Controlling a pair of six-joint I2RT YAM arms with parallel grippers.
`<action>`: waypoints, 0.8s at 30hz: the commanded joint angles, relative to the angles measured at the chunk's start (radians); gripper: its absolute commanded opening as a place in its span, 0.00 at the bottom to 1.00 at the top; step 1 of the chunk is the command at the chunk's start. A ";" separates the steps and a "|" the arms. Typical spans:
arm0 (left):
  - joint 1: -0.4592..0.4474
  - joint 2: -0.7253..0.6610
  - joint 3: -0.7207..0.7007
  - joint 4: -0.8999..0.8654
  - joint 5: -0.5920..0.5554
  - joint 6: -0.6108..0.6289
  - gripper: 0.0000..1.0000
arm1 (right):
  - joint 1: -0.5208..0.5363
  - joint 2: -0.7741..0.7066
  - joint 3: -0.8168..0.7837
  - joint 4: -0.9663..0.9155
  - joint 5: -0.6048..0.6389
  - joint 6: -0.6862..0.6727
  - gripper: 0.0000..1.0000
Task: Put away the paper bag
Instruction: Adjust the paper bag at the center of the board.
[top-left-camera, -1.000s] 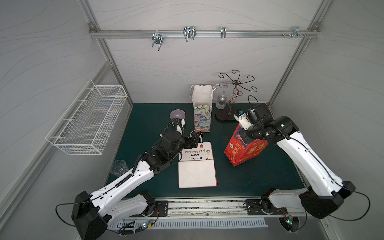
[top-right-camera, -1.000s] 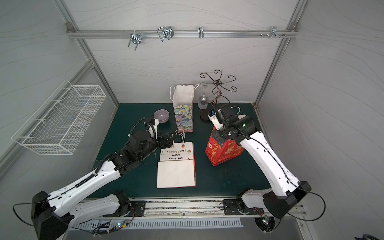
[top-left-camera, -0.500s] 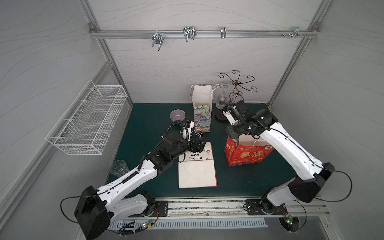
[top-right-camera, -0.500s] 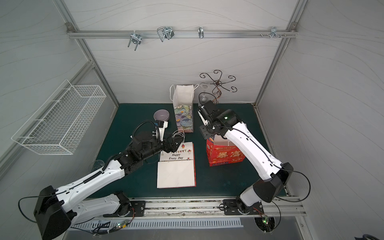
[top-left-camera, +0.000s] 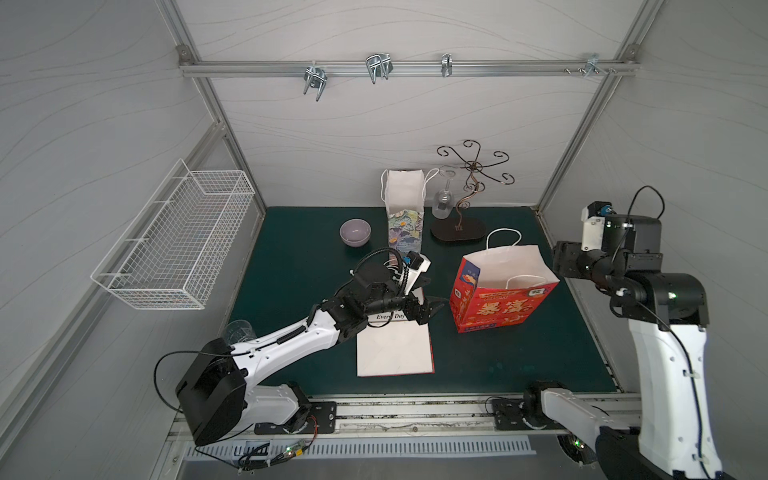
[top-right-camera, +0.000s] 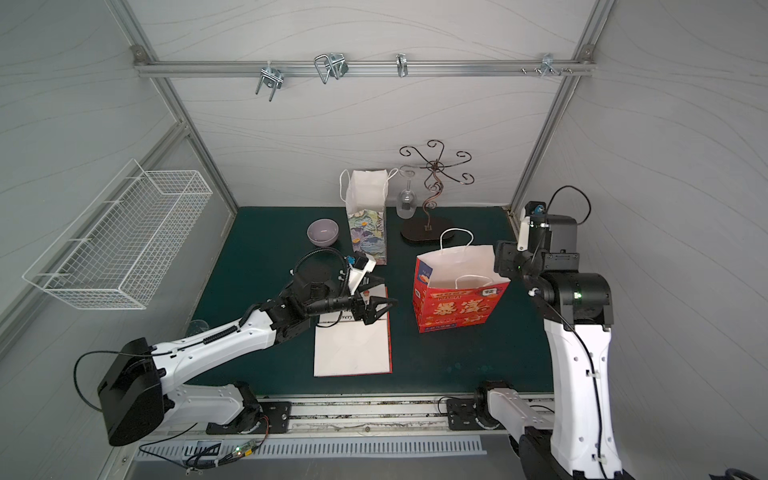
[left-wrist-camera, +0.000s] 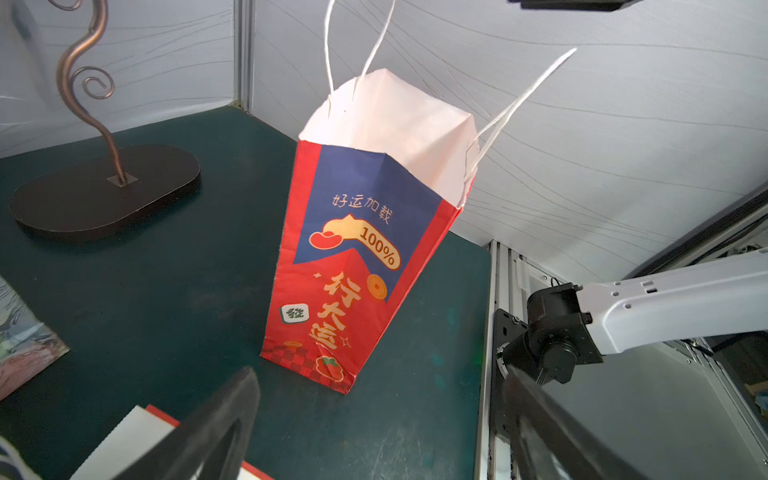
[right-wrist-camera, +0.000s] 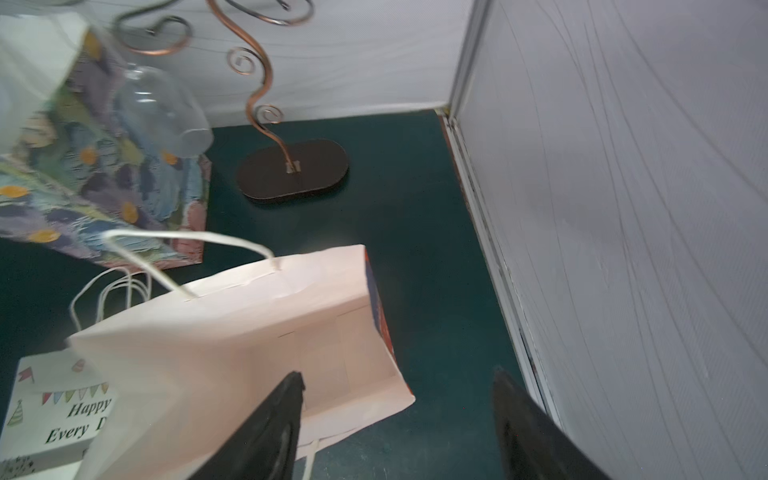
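Two grippers stand open and empty near the red paper bag (top-left-camera: 500, 297), one on each side of it; the left gripper (top-left-camera: 430, 311) hovers just beside the bag's narrow side, at about 9 o'clock from it, with its jaws spread wide and pointing toward the bag; the right gripper (right-wrist-camera: 399, 424) is up at about 3 o'clock from the bag, above its open mouth, jaws apart and with nothing between them; the bag stands upright on the green table (top-left-camera: 299, 257), toward the right half, its long axis running from 9 to 3 o'clock, its two white handles (left-wrist-camera: 357, 45) sticking up and free; I judge the left gripper is the nearer to the bag's body, but the right one is better placed for the handles; the table is flat and not slippery to the eye; room is tight at 12 o'clock, where the dark stand (top-left-camera: 457, 228) and the flowered bag (top-left-camera: 405, 224) are, and at 9 o'clock lies a flat white bag (top-left-camera: 395, 349) under the left gripper; the wire basket (top-left-camera: 174, 245) hangs on the wall far at 9 o'clock, and hooks (top-left-camera: 378, 68) sit on the rail above; which one is the goal I cannot tell.
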 joint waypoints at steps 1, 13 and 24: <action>-0.011 0.036 0.065 0.079 0.026 0.046 0.94 | -0.041 0.069 -0.053 0.052 -0.165 -0.021 0.75; -0.044 0.146 0.093 0.118 -0.048 0.039 0.92 | -0.092 0.200 -0.157 0.110 -0.288 -0.088 0.47; -0.056 0.168 0.078 0.172 -0.091 0.060 0.92 | -0.059 0.155 -0.220 0.102 -0.357 0.040 0.09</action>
